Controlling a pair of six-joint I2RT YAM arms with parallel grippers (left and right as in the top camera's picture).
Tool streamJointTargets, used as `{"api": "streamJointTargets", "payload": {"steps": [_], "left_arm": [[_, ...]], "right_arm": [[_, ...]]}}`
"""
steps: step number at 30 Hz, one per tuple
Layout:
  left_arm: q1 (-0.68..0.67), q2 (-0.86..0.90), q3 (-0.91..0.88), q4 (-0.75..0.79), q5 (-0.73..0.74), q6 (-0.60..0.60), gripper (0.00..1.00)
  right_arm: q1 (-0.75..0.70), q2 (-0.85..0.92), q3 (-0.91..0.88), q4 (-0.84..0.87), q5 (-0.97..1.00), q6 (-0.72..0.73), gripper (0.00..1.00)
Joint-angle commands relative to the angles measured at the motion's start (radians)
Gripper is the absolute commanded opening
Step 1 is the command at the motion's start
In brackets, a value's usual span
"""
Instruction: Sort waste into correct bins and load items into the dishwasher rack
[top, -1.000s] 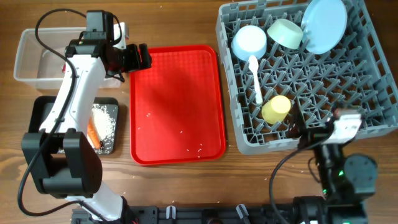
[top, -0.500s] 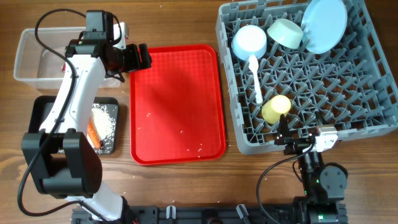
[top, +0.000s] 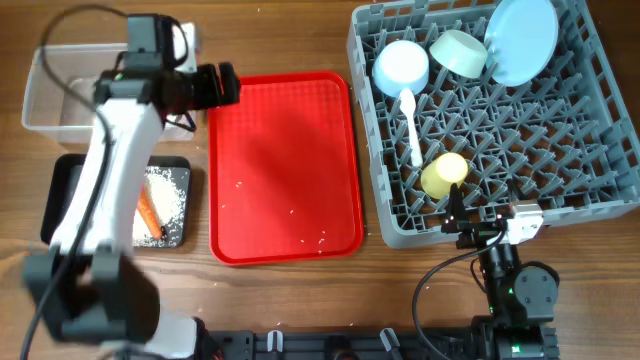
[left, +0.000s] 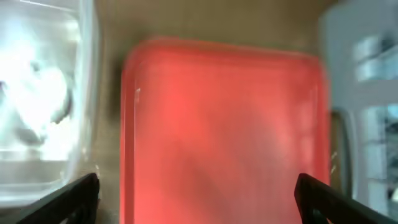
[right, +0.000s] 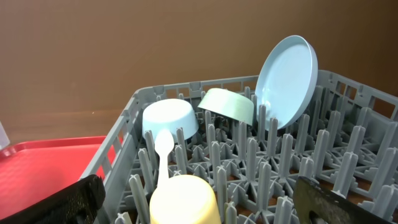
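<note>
Red tray (top: 283, 150) on wooden table (top: 300, 290)

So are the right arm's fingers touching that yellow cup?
Apart. The right wrist view shows the yellow cup lying in the rack, with bare rack visible between it and each of the right fingers.

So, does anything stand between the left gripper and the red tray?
Nothing visible does. The left gripper hangs open over the red tray's upper-left corner; the tray floor from there to its lower right is bare.
</note>
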Motion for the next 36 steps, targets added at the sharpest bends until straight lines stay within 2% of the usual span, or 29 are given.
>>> {"api": "streamJointTargets", "payload": {"steps": [1,2,4,8,11,12,17,20,36], "left_arm": [[-0.012,-0.301,-0.142,0.16,0.032,0.181,1.0],[-0.005,-0.392,-0.23,0.217,0.031,0.18,1.0],[0.026,-0.661,-0.522,0.381,0.031,0.169,1.0],[0.108,-1.097,-1.013,0.624,0.031,0.01,1.0],[0.117,-1.423,-1.373,0.829,0.019,0.01,1.0],[0.117,-1.481,-1.424,0.842,0.019,0.01,1.0],[0.117,-1.633,-1.472,0.699,-0.065,0.011,1.0],[0.117,-1.687,-1.472,0.698,-0.073,0.01,1.0],[0.116,-1.688,-1.472,0.703,-0.074,0.011,1.0]], "right_arm": [[0.003,-0.006,-0.001,0.003,0.01,-0.003,1.0],[0.003,-0.006,-0.001,0.003,0.01,-0.003,1.0],[0.003,-0.006,-0.001,0.003,0.01,-0.003,1.0],[0.003,-0.006,-0.001,0.003,0.01,-0.003,1.0],[0.003,-0.006,-0.001,0.003,0.01,-0.003,1.0],[0.003,-0.006,-0.001,0.003,0.01,-0.003,1.0],[0.003,-0.006,-0.001,0.003,0.01,-0.003,1.0],[0.003,-0.006,-0.001,0.003,0.01,-0.003,1.0],[0.003,-0.006,-0.001,0.003,0.01,-0.003,1.0]]}}
